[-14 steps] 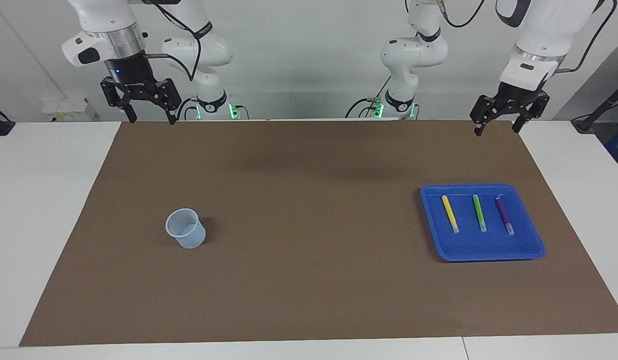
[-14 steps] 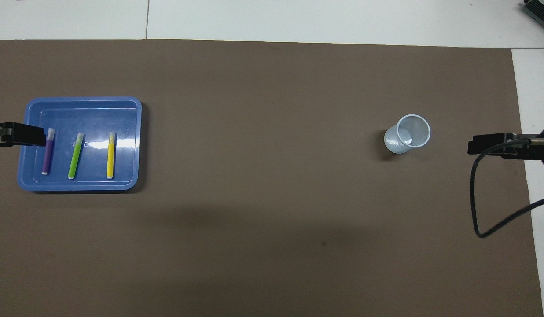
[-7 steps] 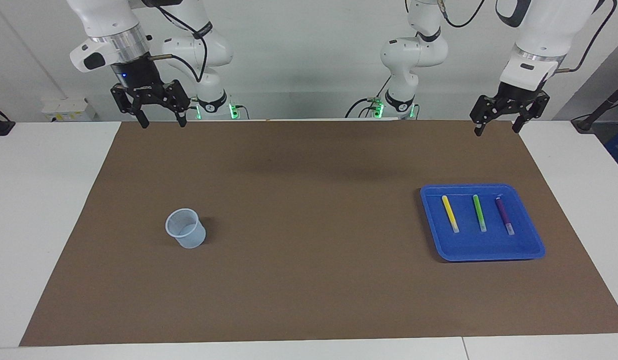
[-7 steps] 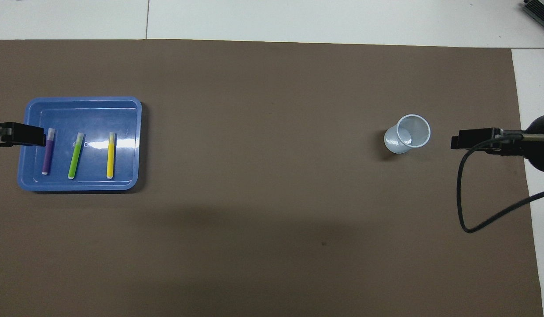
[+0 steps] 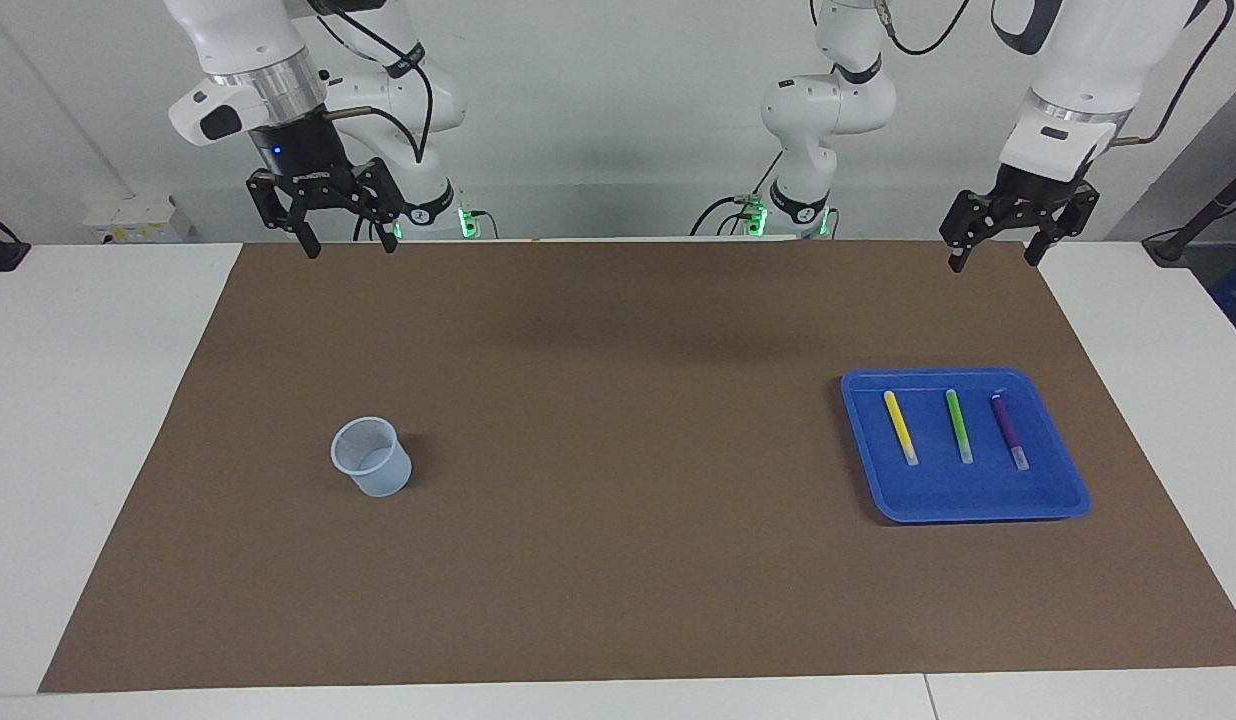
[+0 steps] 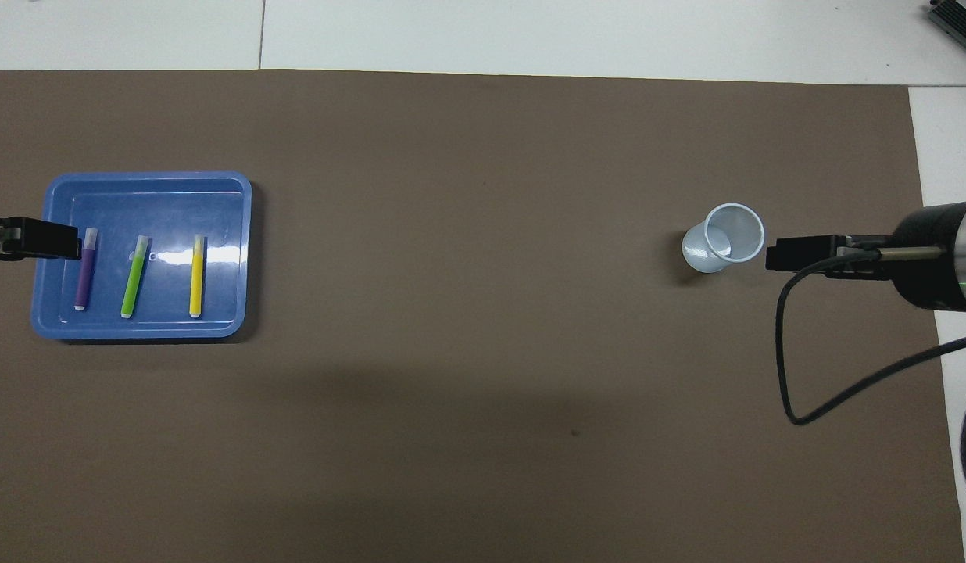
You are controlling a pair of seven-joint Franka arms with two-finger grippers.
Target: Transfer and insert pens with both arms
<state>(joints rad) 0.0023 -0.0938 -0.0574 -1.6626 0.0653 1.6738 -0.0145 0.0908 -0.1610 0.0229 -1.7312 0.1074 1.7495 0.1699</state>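
Pens lie side by side in a blue tray toward the left arm's end of the table: a yellow pen, a green pen and a purple pen. Each lies flat on the tray floor, apart from the others and roughly parallel to them, with its pale cap end pointing away from the robots. The green one is between the other two, the yellow one is nearest the middle of the table and the purple one nearest the table's end.

The tray rests on a brown mat that covers most of the white table. A clear plastic cup stands upright on the mat toward the right arm's end, well apart from the tray, and nothing shows inside it.

The left gripper hangs high over the mat, at the tray's end of the table, its fingers spread and holding nothing. The right gripper hangs at a similar height over the mat at the cup's end, fingers also spread and empty. Neither gripper touches the tray, the pens or the cup.
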